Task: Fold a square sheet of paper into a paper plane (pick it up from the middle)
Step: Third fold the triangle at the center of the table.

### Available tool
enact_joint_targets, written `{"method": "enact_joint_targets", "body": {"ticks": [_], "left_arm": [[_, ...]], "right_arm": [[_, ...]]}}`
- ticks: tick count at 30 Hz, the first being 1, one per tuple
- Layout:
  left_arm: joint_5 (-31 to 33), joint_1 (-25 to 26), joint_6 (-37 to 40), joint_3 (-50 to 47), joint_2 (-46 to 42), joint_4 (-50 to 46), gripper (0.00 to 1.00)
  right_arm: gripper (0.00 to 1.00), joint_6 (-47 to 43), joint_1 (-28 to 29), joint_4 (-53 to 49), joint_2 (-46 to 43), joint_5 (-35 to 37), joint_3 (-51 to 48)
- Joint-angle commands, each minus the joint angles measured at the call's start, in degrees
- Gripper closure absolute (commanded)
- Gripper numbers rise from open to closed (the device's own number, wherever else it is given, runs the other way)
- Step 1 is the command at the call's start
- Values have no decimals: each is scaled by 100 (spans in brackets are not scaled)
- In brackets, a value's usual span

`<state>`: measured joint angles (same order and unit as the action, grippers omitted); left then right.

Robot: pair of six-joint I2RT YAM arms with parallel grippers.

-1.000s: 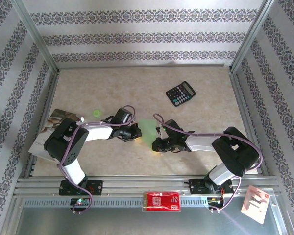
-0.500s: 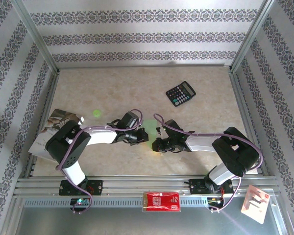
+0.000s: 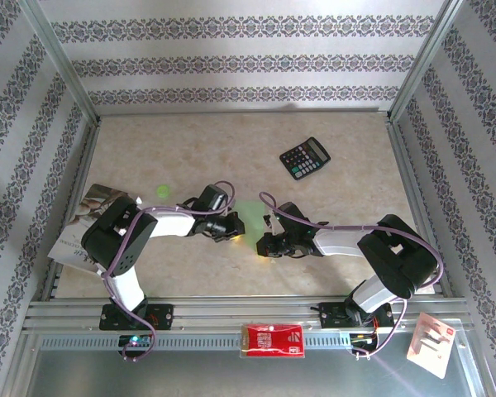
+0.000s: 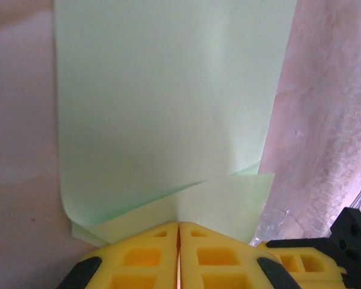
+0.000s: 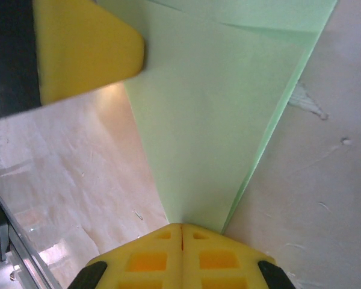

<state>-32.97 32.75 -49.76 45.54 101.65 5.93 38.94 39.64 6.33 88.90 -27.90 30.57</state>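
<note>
The square sheet of paper [image 3: 250, 217], light green and folded over on itself, lies on the table between both arms. In the left wrist view the paper [image 4: 168, 108] has a flap turned up near my left gripper [image 4: 178, 224], whose yellow fingers are shut, tips pressing on that flap. The right wrist view shows the paper [image 5: 216, 120] tapering toward my right gripper [image 5: 182, 225], also shut, tips on the narrow end. I cannot tell whether either pinches paper. From above, the left gripper [image 3: 230, 226] and right gripper [image 3: 264, 244] sit close together.
A black calculator [image 3: 305, 157] lies at the back right, a small green dot [image 3: 163, 190] and a booklet [image 3: 87, 219] at the left. A red-and-white packet [image 3: 273, 339] and a card [image 3: 430, 343] rest on the near rail. Metal frame posts border the table.
My left gripper slid right along the paper, then came back a little to the left. The right gripper has stayed where it was.
</note>
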Motion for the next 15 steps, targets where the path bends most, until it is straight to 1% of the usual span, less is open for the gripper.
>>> {"method": "enact_joint_targets", "body": {"ticks": [1, 11, 15], "left_arm": [[344, -285, 299, 167, 159, -293, 92], [523, -756, 544, 244, 322, -509, 92], [485, -932, 640, 308, 376, -547, 92]], "right_arm": [[100, 17, 72, -1331, 277, 497, -425], [100, 1, 57, -1332, 260, 487, -436], [100, 9, 57, -1360, 208, 496, -462]]}}
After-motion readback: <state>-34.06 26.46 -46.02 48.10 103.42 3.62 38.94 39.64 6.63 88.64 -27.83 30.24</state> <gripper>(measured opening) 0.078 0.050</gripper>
